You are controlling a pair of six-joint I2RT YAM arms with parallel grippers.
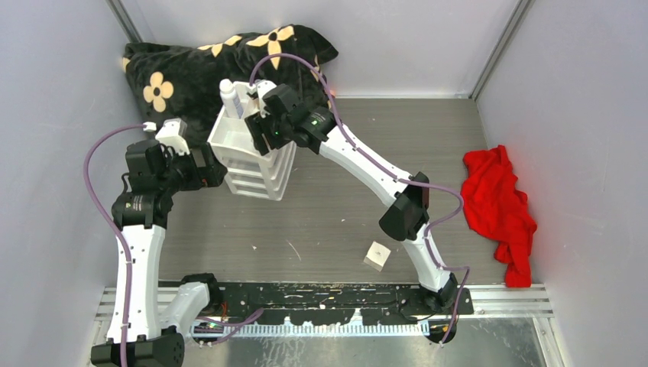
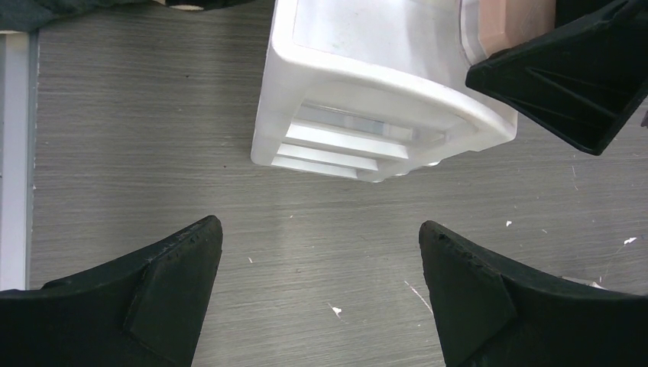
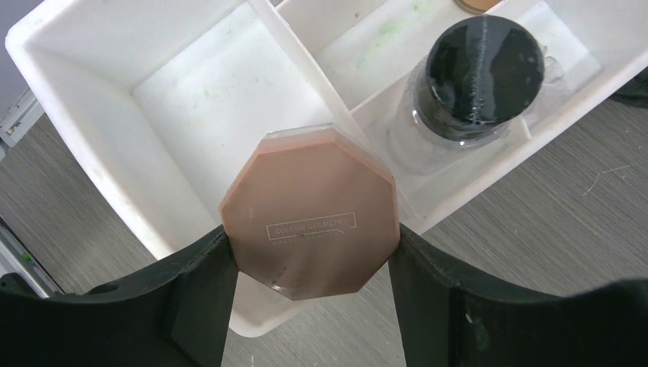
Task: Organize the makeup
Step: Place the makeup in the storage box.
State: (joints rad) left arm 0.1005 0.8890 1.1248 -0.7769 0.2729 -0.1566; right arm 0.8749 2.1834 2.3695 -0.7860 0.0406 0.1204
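Note:
My right gripper (image 3: 309, 237) is shut on the pink-brown octagonal compact (image 3: 309, 210), one finger on each side. It holds the compact above the near edge of the white drawer box's top tray (image 3: 92, 130). A clear container with a black cap (image 3: 483, 69) stands in the neighbouring compartment. From above, a white bottle (image 1: 228, 95) stands upright in the box beside the right gripper (image 1: 261, 130). The white cube (image 1: 377, 254) lies on the table near the right arm's base. My left gripper (image 2: 321, 237) is open over bare table, just short of the box (image 2: 367, 84), holding nothing.
A red cloth (image 1: 497, 206) lies crumpled at the right side of the table. A black cushion with cream flowers (image 1: 199, 69) sits behind the box at the back left. Grey walls close in the table on three sides.

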